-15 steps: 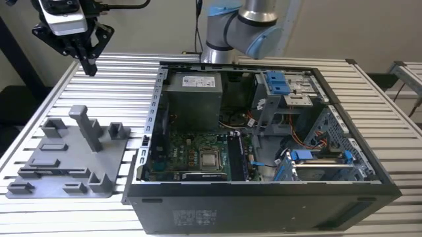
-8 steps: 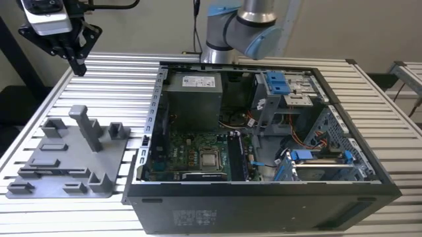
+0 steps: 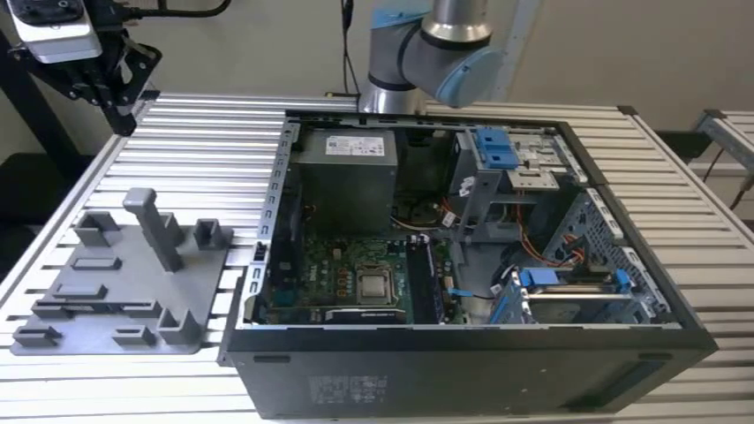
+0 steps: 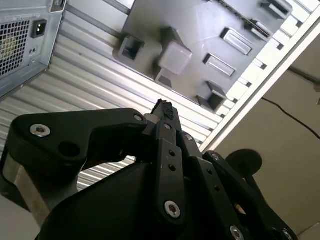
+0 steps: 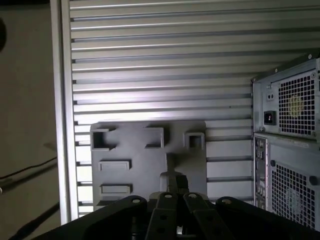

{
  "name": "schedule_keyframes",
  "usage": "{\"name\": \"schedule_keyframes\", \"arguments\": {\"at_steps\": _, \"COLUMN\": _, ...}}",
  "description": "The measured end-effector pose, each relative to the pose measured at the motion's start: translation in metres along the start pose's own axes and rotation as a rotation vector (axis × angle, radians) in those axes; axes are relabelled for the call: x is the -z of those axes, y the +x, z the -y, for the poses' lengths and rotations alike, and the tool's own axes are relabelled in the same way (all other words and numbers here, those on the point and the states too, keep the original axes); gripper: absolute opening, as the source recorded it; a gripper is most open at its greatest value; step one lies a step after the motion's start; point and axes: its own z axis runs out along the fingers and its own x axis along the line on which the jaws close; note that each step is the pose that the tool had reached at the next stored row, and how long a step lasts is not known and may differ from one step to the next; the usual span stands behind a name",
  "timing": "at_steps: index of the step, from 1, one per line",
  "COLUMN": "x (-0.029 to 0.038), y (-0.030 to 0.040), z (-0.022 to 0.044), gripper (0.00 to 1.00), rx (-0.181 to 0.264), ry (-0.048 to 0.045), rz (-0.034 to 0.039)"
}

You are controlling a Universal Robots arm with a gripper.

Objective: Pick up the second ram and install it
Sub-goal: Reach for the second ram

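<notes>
My gripper (image 4: 163, 107) hangs high above the grey fixture plate (image 4: 200, 30) that lies on the slatted table beside the computer case (image 3: 471, 362). In both wrist views its black fingertips (image 5: 173, 179) sit pressed together, shut, with nothing between them. On the exterior view's left, the fixture plate (image 3: 130, 265) carries a thin dark ram stick among its own grey posts and pockets. Inside the open case, narrow dark sticks (image 3: 432, 281) stand on edge in the slots beside the processor on the green motherboard (image 3: 342, 274).
The arm (image 3: 436, 44) rises behind the case. My gripper is at the back of the exterior view's left. The case's rear with power supply (image 5: 292, 105) shows in the first wrist view. Slatted aluminium table (image 3: 200, 150) surrounds everything.
</notes>
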Motion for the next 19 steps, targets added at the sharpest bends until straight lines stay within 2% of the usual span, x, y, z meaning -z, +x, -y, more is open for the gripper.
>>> {"name": "schedule_keyframes", "arguments": {"at_steps": 14, "x": -0.0014, "y": 0.0353, "z": 0.0020, "gripper": 0.11, "rx": 0.000, "ry": 0.0003, "rz": -0.0049}}
{"name": "schedule_keyframes", "arguments": {"at_steps": 19, "x": -0.0014, "y": 0.0369, "z": 0.0021, "gripper": 0.11, "rx": 0.000, "ry": 0.0003, "rz": -0.0049}}
